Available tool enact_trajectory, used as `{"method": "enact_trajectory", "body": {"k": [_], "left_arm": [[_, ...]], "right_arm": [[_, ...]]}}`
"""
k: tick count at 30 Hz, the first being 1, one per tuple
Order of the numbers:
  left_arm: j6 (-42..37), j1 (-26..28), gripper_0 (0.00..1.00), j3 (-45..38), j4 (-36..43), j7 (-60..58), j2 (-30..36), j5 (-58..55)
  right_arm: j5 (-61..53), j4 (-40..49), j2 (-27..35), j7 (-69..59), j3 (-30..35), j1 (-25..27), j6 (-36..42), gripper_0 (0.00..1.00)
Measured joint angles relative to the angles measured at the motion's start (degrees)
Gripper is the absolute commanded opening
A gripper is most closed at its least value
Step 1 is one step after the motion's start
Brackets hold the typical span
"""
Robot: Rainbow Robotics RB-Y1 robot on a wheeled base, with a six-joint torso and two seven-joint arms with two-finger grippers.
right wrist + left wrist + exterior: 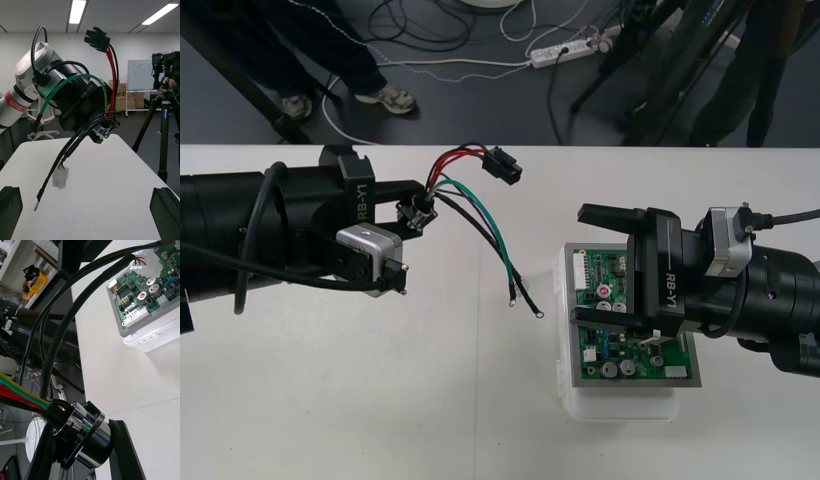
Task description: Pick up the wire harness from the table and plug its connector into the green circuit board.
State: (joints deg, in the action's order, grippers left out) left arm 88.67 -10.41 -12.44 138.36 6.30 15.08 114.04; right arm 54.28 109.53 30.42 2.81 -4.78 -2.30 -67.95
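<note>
Nearest to the robot, on its right side, the green circuit board (pixel 630 330) sits on its white base (pixel 620 405) on the table (pixel 380 400). The right gripper (pixel 608 267) is over the board. Its fingers (pixel 165 210) stand far apart with nothing between them. One finger crosses above the middle of the board, and the other is just past the board's far edge.

Further out and to the left, well apart from the board, the left gripper (pixel 408 205) holds the wire harness (pixel 470 205) above the table. Its fingers (pixel 120 453) are clamped on the round metal socket (pixel 84 427), which sits between them. From the socket the wires spread out beyond the fingertips.

The green and black wires (pixel 495 235) run down toward the board. They end in small ring terminals (pixel 536 313) between the two grippers, near the white base but apart from it. A small white connector (pixel 60 178) also hangs from thin wires below the left gripper.

Farthest, the red and black wires (pixel 455 160) rise to the black plug (pixel 502 165). The plug is free in the air near the table's far edge, not in the board.
</note>
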Motion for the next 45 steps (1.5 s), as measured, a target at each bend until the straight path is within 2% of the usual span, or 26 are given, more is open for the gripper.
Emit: {"method": "enact_trajectory", "body": {"k": [22,38,45], "left_arm": [[0.0,1.7,0.0,2.2,0.0,4.9,2.1,2.7],[0.0,1.7,0.0,2.3,0.0,5.1,2.1,2.7],[0.0,1.7,0.0,2.3,0.0,5.2,2.1,2.7]], "right_arm": [[-2.2,0.4,1.1,-0.4,1.0,0.3,1.9,1.0],[-2.5,12.9,2.0,-15.9,2.4,6.4,12.1,1.0],[-2.5,17.6,2.0,-16.4,2.5,9.8,14.7,1.0]]}}
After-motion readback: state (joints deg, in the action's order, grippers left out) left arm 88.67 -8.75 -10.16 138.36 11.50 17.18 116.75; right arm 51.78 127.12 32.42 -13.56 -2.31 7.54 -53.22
